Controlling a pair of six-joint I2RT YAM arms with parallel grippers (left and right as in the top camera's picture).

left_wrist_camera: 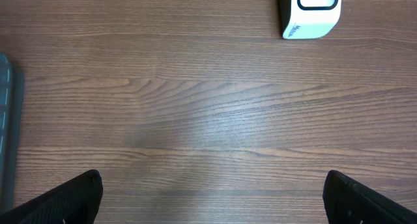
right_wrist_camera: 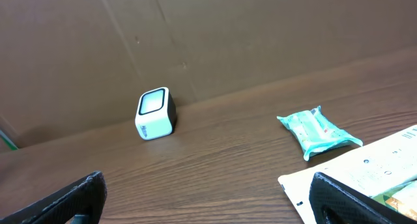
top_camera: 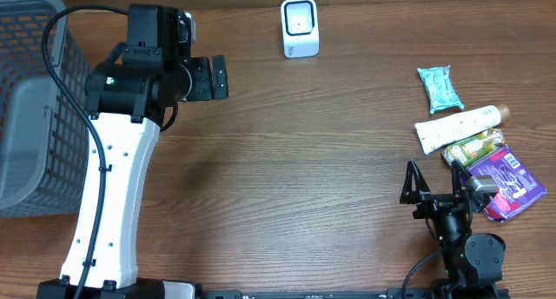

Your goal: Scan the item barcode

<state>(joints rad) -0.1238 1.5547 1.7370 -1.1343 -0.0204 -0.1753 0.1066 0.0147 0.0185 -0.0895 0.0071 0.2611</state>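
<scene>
Now, your left pincer (top_camera: 217, 76) and right pincer (top_camera: 432, 179) both stand spread and empty. The white plastic tube (top_camera: 458, 125) lies on the bench just beside the right one, well apart from the small white box scanner (top_camera: 300, 27). A loose grab there may drag the green printed packet (top_camera: 473, 148) touching it.

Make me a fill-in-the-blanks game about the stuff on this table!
1. The grey mesh basket sits on the robot's ____ side.
2. The long tube beside the teal packet is ____ in colour.
3. The bag closest to the right gripper is ____ in colour.
4. The left gripper and the right gripper are both ____, holding nothing.

Missing words: left, white, purple, open.
</scene>
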